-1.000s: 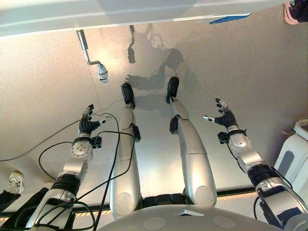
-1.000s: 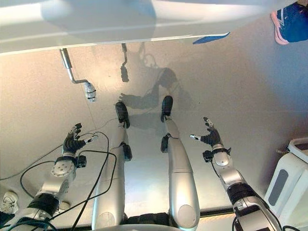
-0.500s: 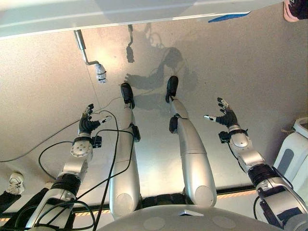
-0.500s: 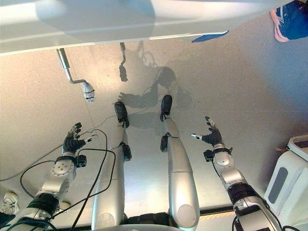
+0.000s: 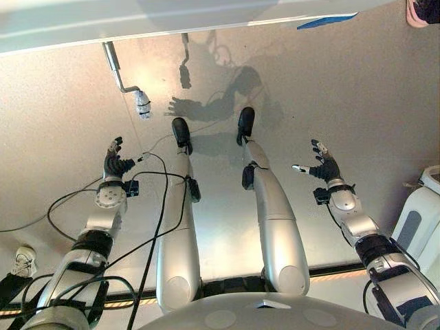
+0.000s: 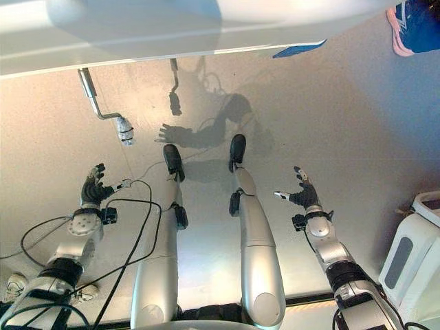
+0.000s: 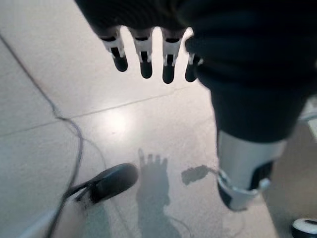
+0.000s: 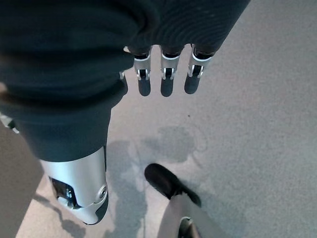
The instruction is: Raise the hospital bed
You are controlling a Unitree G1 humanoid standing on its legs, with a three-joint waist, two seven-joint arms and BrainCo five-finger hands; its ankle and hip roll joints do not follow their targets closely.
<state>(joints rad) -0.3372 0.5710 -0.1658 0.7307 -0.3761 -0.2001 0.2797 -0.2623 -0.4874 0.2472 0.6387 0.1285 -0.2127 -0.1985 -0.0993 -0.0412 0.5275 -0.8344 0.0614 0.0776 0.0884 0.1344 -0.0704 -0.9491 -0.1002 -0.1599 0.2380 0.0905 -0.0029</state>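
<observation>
Ahead, the hospital bed's white edge (image 5: 137,24) runs across, and its metal crank handle (image 5: 127,86) hangs down from that edge, well beyond the fingertips of the left hand (image 5: 114,163). That hand's fingers are spread and relaxed, holding nothing. Off to the other side, the right hand (image 5: 323,167) hovers over the floor (image 5: 357,103) with fingers splayed, also empty.
</observation>
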